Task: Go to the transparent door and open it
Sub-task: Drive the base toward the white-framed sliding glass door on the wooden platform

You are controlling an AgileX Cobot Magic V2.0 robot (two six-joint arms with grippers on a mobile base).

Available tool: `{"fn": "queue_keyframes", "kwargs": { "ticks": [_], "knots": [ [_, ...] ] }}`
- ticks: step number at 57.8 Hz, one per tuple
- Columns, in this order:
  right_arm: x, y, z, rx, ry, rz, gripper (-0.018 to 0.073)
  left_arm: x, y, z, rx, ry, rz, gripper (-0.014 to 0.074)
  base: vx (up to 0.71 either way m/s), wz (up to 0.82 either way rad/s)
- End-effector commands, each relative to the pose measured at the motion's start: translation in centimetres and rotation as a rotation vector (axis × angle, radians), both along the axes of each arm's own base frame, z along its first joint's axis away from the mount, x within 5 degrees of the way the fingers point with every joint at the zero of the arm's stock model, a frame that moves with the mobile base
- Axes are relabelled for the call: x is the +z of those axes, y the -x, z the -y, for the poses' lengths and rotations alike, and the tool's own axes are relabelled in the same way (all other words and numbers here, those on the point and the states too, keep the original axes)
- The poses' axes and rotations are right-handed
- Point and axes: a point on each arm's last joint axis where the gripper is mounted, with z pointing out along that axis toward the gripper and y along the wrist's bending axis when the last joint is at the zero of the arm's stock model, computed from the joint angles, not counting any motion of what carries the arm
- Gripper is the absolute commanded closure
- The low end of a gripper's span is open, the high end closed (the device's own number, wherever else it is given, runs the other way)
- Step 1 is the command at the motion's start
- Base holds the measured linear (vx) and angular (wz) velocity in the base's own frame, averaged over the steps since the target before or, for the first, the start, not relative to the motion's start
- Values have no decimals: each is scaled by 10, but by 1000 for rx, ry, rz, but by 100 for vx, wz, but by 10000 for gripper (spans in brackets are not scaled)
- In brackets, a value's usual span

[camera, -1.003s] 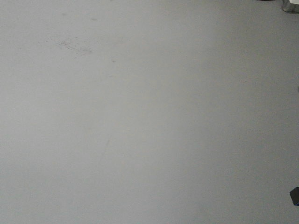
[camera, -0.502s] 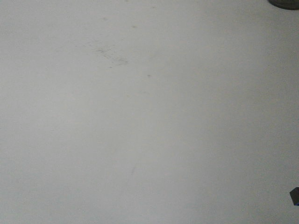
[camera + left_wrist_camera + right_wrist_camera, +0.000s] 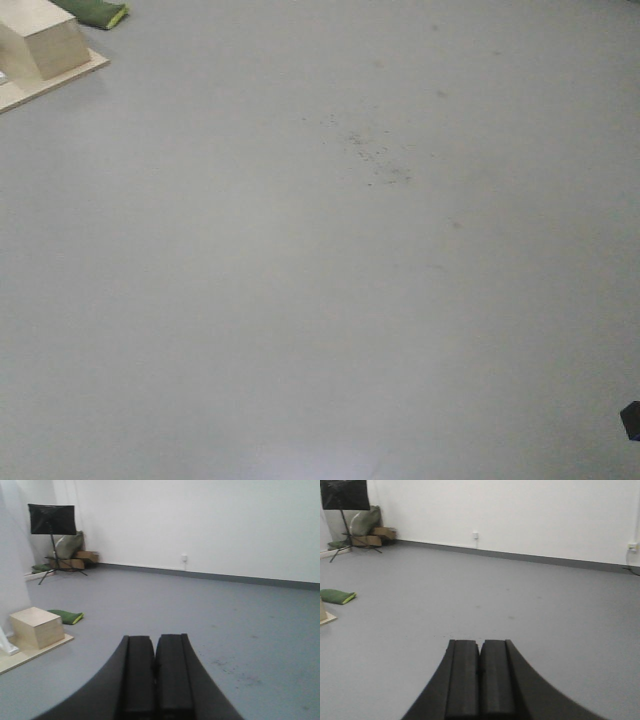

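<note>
The transparent door is out of view in every frame. My left gripper (image 3: 155, 639) is shut and empty, its black jaws pressed together, pointing over grey floor. My right gripper (image 3: 480, 643) is also shut and empty, pointing over grey floor toward a white wall (image 3: 520, 510). The front view shows mostly floor, with neither gripper in it.
A pale wooden box (image 3: 36, 627) on a board (image 3: 50, 80) stands at the left, with a green cushion (image 3: 67, 616) beside it. A black music stand (image 3: 51, 520) and bags sit in the far left corner. A speckled stain (image 3: 375, 155) marks the floor.
The floor stain has slid right and down in the front view, and the wooden box and green cushion have come into view at the top left.
</note>
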Motion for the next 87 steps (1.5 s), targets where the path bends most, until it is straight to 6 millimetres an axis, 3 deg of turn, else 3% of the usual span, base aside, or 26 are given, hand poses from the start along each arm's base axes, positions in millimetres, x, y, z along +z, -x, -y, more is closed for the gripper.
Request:
{"fn": "queue_keyframes", "kwargs": {
  "ticks": [1,87],
  "knots": [
    [7,1,0,-4,12,98,566,3,1,0,-3,18,81,603,49,63],
    [7,1,0,-4,12,98,566,3,1,0,-3,18,81,603,51,47]
  ]
}}
